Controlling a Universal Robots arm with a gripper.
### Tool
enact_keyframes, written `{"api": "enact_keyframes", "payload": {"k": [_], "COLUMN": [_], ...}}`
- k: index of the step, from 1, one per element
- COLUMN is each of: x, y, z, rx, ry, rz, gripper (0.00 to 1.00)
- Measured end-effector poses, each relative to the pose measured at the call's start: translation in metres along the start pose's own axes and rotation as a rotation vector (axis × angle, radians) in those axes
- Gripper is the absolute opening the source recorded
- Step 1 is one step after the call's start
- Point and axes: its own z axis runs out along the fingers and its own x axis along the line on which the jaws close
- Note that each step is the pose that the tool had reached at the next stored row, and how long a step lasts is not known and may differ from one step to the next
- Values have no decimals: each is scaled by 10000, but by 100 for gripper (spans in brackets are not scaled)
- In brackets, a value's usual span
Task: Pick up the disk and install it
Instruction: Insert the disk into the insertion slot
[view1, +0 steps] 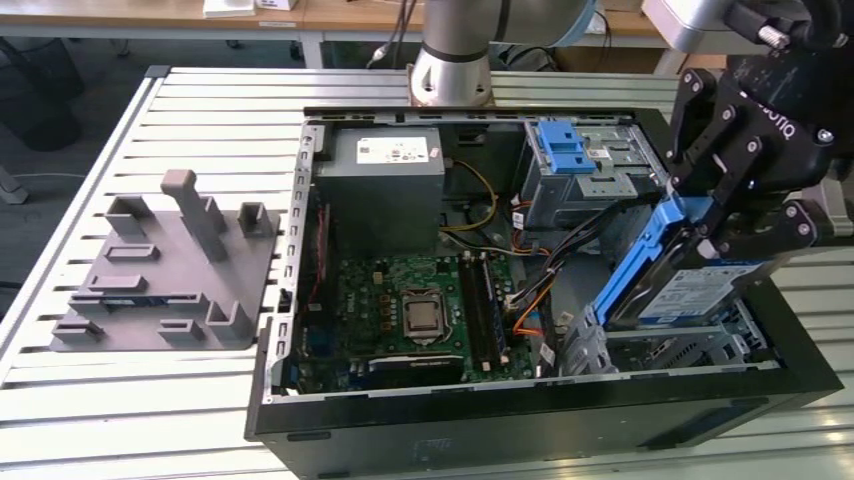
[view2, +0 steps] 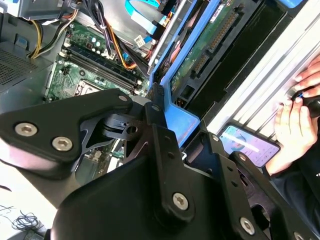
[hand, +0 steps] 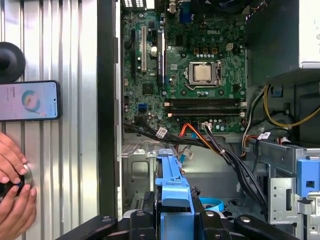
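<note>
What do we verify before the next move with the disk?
1. Grip: jaws shut on the disk at its blue carrier. Ok.
2. Seating: the disk stands steeply tilted over the drive bay, not lying in it. Not ok.
3. Cable clearance: the black cables run beside the bay; whether they cross the path, cannot tell.
4. Person clear: the hands rest on the table outside the case, near a phone. Ok.
5. Access: the case side is open. Ok.
</note>
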Motion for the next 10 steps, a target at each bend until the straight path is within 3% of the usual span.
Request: {"api": "enact_keyframes", "payload": {"k": [10], "x": [3], "y": [-4], "z": [116], "rx": [-18], "ry": [-1], "rz": [1], "gripper": [36]}}
